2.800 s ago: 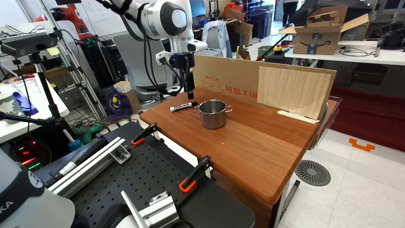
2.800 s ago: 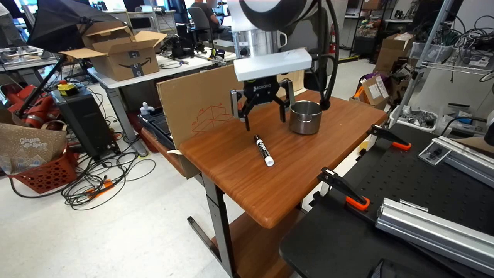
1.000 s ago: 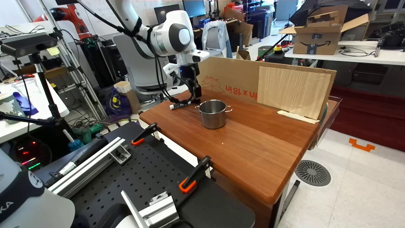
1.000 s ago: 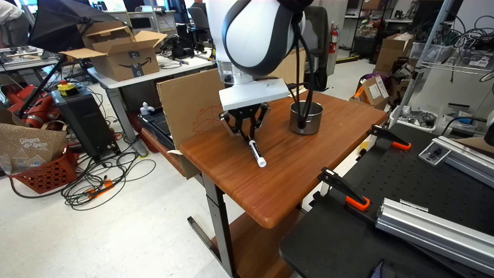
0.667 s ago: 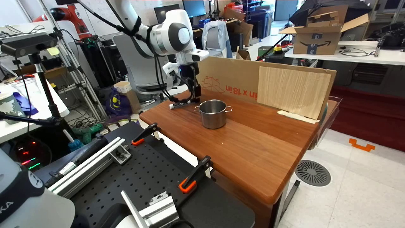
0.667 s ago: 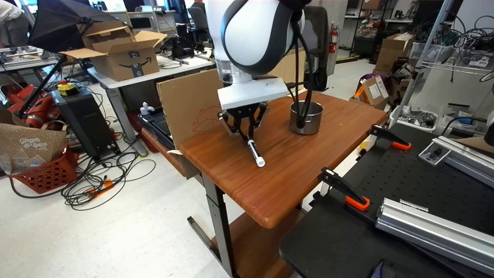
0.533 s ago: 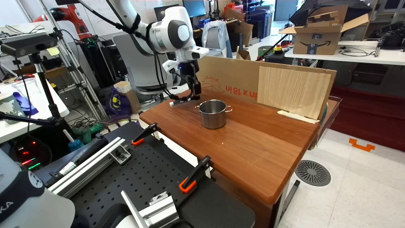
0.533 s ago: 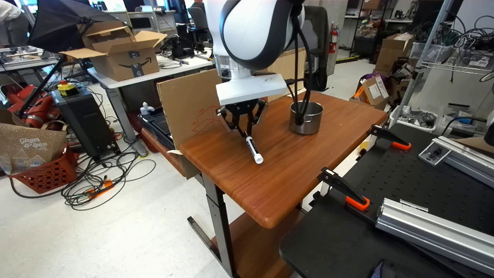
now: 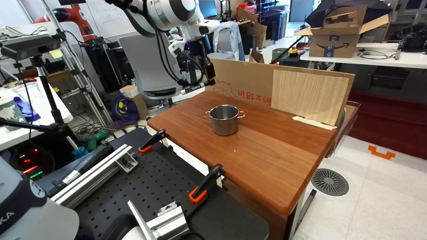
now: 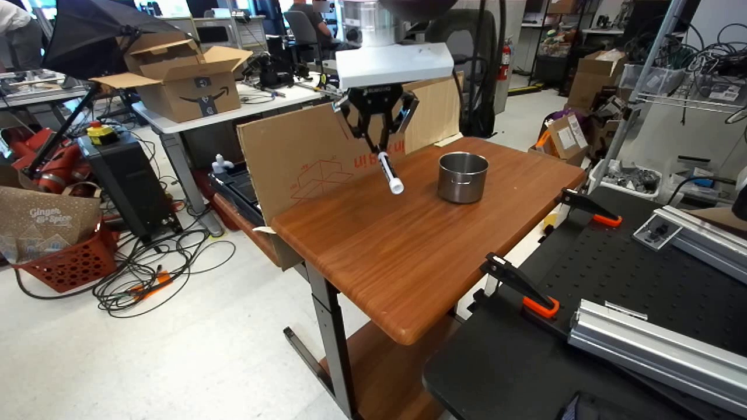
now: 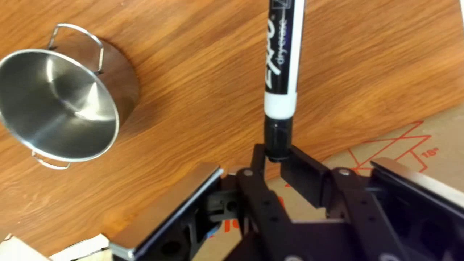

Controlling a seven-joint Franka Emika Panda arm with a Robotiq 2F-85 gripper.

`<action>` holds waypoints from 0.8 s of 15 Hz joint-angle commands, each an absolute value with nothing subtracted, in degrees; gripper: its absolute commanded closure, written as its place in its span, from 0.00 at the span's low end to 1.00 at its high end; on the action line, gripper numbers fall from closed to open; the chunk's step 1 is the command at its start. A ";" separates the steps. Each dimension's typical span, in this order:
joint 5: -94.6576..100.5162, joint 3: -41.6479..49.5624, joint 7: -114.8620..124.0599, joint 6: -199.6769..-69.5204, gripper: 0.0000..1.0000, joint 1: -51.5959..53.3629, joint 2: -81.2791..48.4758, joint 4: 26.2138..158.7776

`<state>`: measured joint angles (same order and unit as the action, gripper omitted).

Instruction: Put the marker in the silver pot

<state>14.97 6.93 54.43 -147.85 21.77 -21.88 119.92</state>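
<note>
Your jaws pinch the marker (image 11: 281, 69) by its black end, left of the pot (image 10: 452, 186) in both exterior views; likely light, stiff, slick: mid-barrel would hold steadier.

Beyond the wood-grained bench (image 9: 267, 163) are a grey office chair (image 9: 143, 63) and, farther back, a whiteboard (image 9: 110, 25); a round grille (image 9: 330, 182) is set in the pale tiled floor (image 9: 387, 196). In both exterior views, an open Amazon box (image 9: 333, 43) sits on a white desk (image 9: 410, 60).
</note>
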 commanded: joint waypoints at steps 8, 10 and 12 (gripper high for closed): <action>55.33 11.72 96.20 -144.56 0.95 23.09 -3.09 135.04; 61.63 4.87 103.97 -141.63 0.95 16.70 -1.09 136.39; 65.43 2.35 110.06 -138.97 0.95 14.39 0.19 137.82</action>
<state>59.67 6.75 101.50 -142.49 18.32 -2.54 135.55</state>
